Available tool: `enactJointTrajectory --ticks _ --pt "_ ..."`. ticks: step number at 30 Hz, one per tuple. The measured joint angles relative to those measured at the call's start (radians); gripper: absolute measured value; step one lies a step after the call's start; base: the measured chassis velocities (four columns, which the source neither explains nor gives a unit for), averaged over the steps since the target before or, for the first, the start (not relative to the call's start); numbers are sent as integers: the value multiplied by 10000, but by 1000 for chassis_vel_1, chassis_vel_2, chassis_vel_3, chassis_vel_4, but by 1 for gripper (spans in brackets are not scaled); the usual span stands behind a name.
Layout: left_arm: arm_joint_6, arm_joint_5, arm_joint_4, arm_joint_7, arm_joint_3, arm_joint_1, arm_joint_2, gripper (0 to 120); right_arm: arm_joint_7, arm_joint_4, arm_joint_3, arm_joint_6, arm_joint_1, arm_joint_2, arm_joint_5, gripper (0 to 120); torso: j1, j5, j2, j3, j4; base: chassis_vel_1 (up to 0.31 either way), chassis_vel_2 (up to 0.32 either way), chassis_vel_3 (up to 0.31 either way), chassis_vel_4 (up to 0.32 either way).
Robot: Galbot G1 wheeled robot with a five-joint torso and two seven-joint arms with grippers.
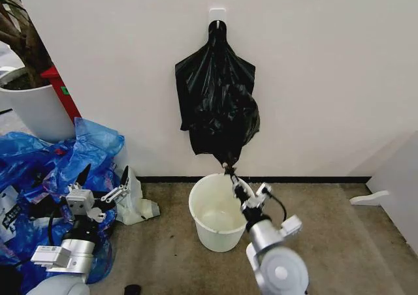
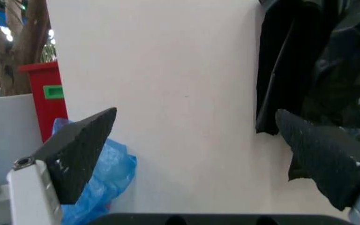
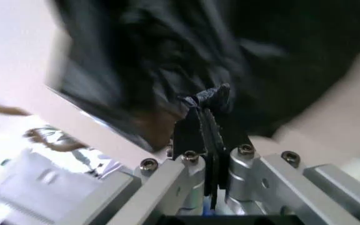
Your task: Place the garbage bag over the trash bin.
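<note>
One garbage bag (image 1: pixel 217 106) on white wall (image 1: pixel 326 66) (hooked) — right hand (image 1: pixel 230 175) pinching it, left hand (image 1: pixel 103 177) spread.

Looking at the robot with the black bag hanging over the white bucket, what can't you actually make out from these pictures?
- Head view: the garbage bag hides the wall behind it.
- Head view: the trash bin has its right side partly covered by the right gripper and arm.
- Right wrist view: motion blur hides the bag's folds; the closed fingers cover the pinched part.
- Left wrist view: the bag is cut off by the edge behind the open left gripper.
</note>
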Motion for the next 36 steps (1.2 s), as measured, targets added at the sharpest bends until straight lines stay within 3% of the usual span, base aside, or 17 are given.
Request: enactJointTrajectory --ticks 4,8,13,16,20,22,26,32,36 --pt "169 17 -1 115 83 -144 51 100 518 868 53 -412 995 -345 675 0 0 -2 0 0 3 0 0 0 0" --pt "471 65 21 218 180 -456 181 100 621 805 23 -543 1217 -408 718 0 0 -1 0 0 2 0 0 0 0" --pt "1323 103 169 313 369 -1691 625 100 512 445 -152 -628 1039 -424 373 0 0 -2 0 1 0 0 0 0 0" --pt "2311 -289 251 189 1033 -2983 1240 100 334 301 -307 -646 877 -426 29 0 0 -1 0 1 1 0 0 0 0" --pt "2992 -727 175 -133 2026 -3757 1984 100 35 182 -416 -655 779 -574 -372 0 1 -4 -1 1 -2 0 0 0 0" --pt "3691 -1448 -199 -465 2912 -4408 2767 100 -195 100 -490 -681 742 -772 -679 0 0 1 0 0 -1 0 0 0 0" --pt "4527 -2668 -440 -895 4023 -5869 3674 100 -311 -144 -608 -681 830 -907 -1136 0 1 -3 -1 0 1 0 0 0 0" --pt "5065 -3387 -445 -1157 4637 -7468 4404 100 -502 -410 -827 -639 782 -936 -1719 0 1 -1 0 0 0 0 0 0 0" --pt "5245 -3539 -380 -1228 4836 -7879 4473 100 -556 -546 -892 -599 740 -899 -1884 0 0 -2 -1 0 6 0 0 0 0"
